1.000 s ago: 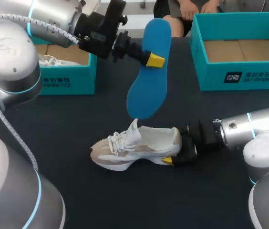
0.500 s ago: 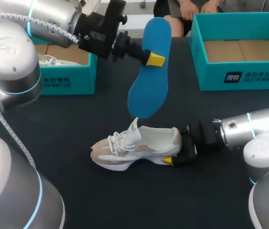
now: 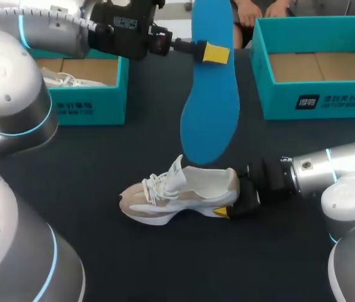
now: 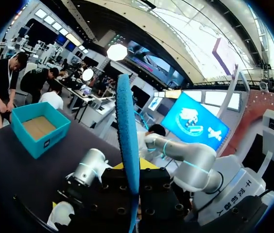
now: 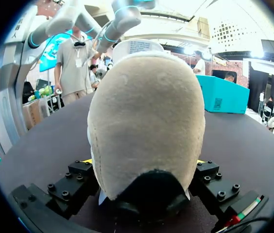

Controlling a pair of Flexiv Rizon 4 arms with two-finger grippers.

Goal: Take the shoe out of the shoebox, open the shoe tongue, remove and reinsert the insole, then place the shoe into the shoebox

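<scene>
Shoe [image 3: 180, 192], beige-white, heel pinched by right claw [image 3: 233, 199]; left claw [image 3: 214, 53] pinches blue insole [image 3: 210, 119].

A dark worktop [image 3: 165, 264] spans the scene — at its far left, a teal box [image 3: 95, 107] holds a second white shoe [image 3: 61, 80].

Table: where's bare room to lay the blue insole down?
Bare table lies in front of the shoe toward the near edge, and between the shoe and the left shoebox. Crowded at the shoe's heel, where the right tool grips it.
</scene>
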